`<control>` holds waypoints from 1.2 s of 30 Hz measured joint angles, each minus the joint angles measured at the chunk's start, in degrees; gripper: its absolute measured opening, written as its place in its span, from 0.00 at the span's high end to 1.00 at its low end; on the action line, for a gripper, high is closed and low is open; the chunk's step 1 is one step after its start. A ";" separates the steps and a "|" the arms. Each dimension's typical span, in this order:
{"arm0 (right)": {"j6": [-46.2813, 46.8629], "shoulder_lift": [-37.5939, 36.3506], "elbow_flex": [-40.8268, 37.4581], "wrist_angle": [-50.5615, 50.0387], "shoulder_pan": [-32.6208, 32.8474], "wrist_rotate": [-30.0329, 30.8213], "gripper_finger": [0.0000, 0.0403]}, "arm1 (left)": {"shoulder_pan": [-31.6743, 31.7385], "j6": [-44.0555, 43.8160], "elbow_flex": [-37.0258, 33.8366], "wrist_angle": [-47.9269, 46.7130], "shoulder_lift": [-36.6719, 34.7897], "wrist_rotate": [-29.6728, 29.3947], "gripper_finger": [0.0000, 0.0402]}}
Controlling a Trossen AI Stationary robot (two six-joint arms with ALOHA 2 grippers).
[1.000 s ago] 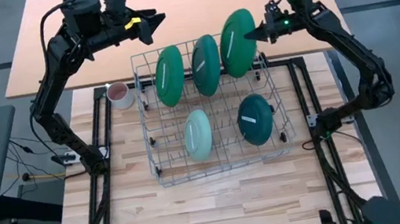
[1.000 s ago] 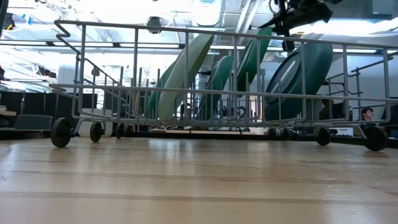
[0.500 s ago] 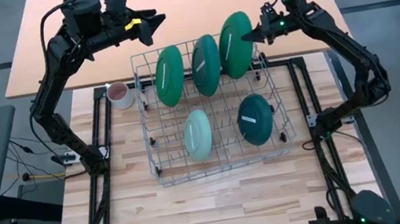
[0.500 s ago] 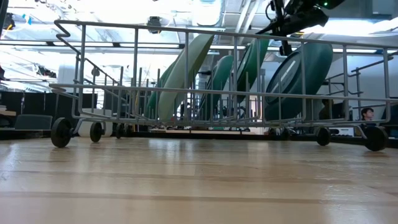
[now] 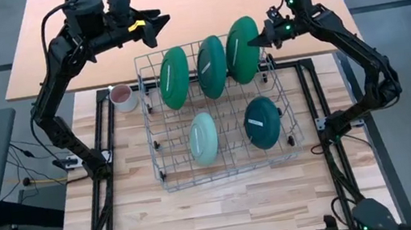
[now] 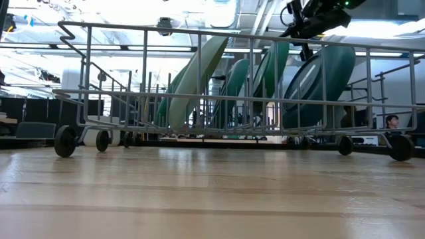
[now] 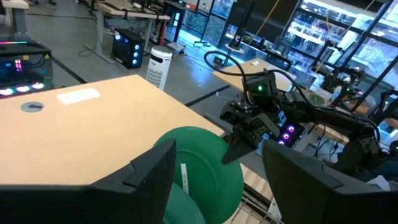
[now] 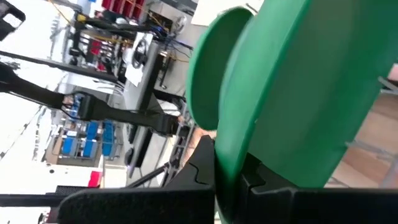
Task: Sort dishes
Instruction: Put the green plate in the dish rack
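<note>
Right gripper [image 5: 253, 42] pinches the rim of a large dark green plate [image 5: 242, 46].

That plate is being lowered on edge into the wire rack's [image 5: 167, 176] back row beside two more; the teal plate [image 5: 262, 122] and mint plate [image 5: 203, 138] stand in front. The left gripper [image 5: 160, 22] hovers spread over the tan table [image 5: 189, 3].

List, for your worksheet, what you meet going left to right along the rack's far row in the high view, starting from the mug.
Mug → first large green plate → second large green plate → third large green plate → right gripper, shut on that third plate's rim.
</note>
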 joint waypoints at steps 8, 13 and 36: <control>-3.41 0.00 0.00 -4.68 2.36 4.07 0.97 | 0.00 0.02 0.00 -3.00 -0.02 0.00 0.42; -2.99 0.00 0.00 -4.30 2.60 6.78 0.97 | 0.00 -0.04 0.00 -4.03 -0.02 0.00 0.42; -4.64 8.57 0.24 -3.36 6.47 8.29 0.91 | 0.00 -1.14 0.00 -5.39 -0.02 1.29 0.42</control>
